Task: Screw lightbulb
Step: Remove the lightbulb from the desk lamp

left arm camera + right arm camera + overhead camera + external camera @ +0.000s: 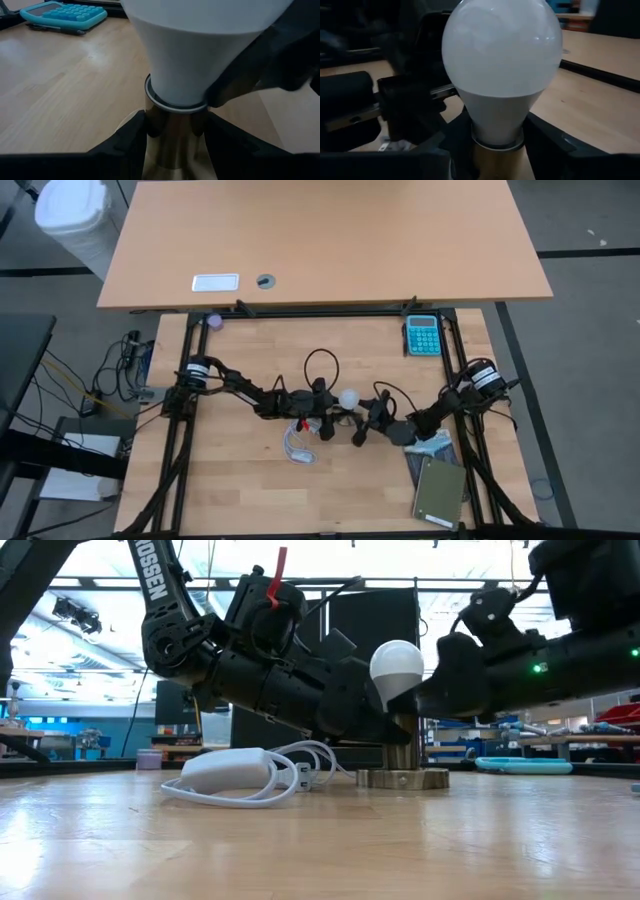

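The table (240,490) is holding everything, and near its middle the bulb (347,397) is already standing in the socket (403,777). So the first part looks done: the bulb is sitting in place. What may be left is turning it until it is tight, and I cannot tell how tight it is now, because no threads are showing above the socket neck.

The left tool (170,132) is coming in from 9 o'clock of the bulb. It is squeezing shut on the brassy socket neck, one finger on each side, holding it steady. The right tool (495,137) is coming in from 3 o'clock. Its fingers are sitting on both sides of the bulb's narrow lower part, but I cannot tell if they are pressing it yet.

The bulb is standing straight up. Its long line is running up and down, with the round white top pointing up and the screw end pointing down into the socket.

A white cord (235,775) is lying beside the socket, at its 8 o'clock in the high view.
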Controlling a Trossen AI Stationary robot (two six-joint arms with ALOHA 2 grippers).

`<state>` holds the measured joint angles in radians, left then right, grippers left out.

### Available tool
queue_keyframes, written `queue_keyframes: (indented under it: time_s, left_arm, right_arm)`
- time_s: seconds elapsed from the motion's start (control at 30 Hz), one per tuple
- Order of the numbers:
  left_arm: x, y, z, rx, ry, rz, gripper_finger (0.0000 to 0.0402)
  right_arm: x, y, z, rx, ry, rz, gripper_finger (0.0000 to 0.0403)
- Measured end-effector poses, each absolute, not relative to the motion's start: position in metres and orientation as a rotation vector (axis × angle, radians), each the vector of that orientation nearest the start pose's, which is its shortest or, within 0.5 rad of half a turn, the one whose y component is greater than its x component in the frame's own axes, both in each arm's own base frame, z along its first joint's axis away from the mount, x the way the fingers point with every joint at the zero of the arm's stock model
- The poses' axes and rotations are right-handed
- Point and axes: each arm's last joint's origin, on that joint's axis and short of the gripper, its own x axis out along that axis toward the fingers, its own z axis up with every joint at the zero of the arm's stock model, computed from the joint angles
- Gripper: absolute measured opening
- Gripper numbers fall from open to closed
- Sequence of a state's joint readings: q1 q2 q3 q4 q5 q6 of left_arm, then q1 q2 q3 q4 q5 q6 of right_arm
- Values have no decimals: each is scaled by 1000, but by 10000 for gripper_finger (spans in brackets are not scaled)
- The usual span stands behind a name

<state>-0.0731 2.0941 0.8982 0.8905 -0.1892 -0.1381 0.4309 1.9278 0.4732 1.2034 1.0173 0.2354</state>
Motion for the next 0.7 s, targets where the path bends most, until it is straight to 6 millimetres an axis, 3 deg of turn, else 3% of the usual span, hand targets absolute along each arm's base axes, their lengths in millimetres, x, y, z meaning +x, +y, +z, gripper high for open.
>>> queue_keyframes:
  time_s: [0.3,0.7]
  left_arm:
    - [389,-25,98,-64,298,69,179]
    - [388,-26,97,-61,302,47,179]
  right_arm:
    - [240,60,91,23,99,-256,154]
    - [240,13,89,40,121,154,154]
